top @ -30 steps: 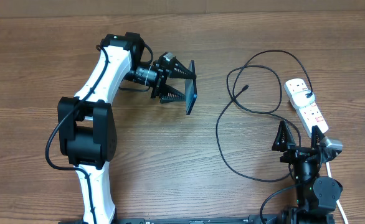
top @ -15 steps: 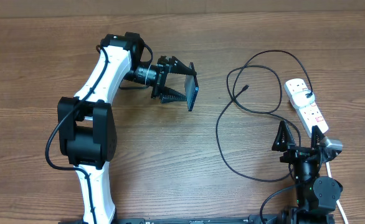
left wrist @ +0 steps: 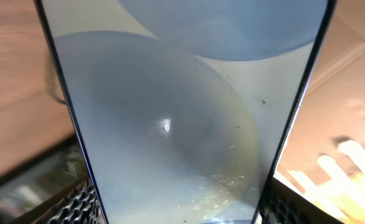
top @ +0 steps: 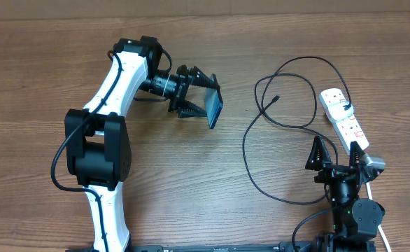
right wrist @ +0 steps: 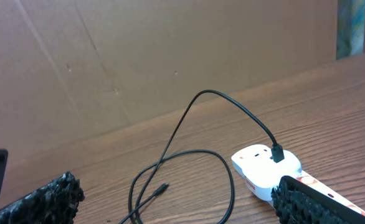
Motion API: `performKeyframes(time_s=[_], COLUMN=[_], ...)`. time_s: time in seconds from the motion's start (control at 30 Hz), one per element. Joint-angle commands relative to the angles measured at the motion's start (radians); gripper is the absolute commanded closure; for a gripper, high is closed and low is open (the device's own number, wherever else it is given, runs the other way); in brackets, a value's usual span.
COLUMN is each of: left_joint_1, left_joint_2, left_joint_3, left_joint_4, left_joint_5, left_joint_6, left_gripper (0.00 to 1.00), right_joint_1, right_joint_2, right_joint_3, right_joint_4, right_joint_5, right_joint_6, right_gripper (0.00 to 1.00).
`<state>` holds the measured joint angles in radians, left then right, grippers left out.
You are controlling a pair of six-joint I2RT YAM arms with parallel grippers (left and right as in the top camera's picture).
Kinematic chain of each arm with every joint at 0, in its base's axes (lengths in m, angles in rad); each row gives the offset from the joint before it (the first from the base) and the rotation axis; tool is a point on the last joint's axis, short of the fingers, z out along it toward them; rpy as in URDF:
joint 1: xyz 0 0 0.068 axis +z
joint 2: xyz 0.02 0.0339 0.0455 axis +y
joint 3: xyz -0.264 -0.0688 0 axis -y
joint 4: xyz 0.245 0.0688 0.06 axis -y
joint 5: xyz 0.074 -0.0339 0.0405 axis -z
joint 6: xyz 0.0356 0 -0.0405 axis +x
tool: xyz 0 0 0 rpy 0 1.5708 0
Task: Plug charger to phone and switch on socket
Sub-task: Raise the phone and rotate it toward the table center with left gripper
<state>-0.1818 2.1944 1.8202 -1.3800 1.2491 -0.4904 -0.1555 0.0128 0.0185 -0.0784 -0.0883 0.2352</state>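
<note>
My left gripper (top: 196, 93) is shut on the phone (top: 215, 108) and holds it above the table, tilted, with its blue screen partly showing. In the left wrist view the phone's screen (left wrist: 182, 112) fills the frame between the fingers. The charger's black cable (top: 261, 140) loops across the right half of the table, its small plug tip (top: 277, 99) lying free and its plug head (top: 348, 106) seated in the white socket strip (top: 341, 115). The plug tip (right wrist: 162, 186) and socket (right wrist: 263, 168) also show in the right wrist view. My right gripper (top: 337, 152) is open and empty, just in front of the socket.
Brown cardboard walls (right wrist: 139, 56) stand behind the table's far edge. The socket's white cord (top: 381, 217) runs down past the right arm's base.
My left gripper has rotated the phone, so its blue screen now turns more toward the overhead camera. The right arm has not moved.
</note>
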Motion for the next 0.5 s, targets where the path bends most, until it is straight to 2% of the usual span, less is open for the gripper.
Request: performKeyframes(time_s=[0.0, 0.33, 0.47], left_joint_1=[0.002, 0.000, 0.000], left_joint_2=[-0.005, -0.040, -0.108], left_joint_3=[0.031, 0.042, 0.043], left_joint_4=[0.000, -0.044, -0.049], left_joint_5=[-0.146, -0.319, -0.325], left_joint_6=[0.065, 0.172, 0.201], left_gripper=[0.57, 0.60, 0.60], right_joint_1=[-0.002, -0.002, -0.002], right_joint_2=[-0.010, -0.010, -0.010], right_joint_3=[-0.011, -0.011, -0.011], right_joint_4=[0.005, 0.005, 0.005], right_joint_5=[0.009, 0.009, 0.009], right_joint_6=[0.001, 0.001, 0.001], right_gripper=[0.00, 0.00, 0.00])
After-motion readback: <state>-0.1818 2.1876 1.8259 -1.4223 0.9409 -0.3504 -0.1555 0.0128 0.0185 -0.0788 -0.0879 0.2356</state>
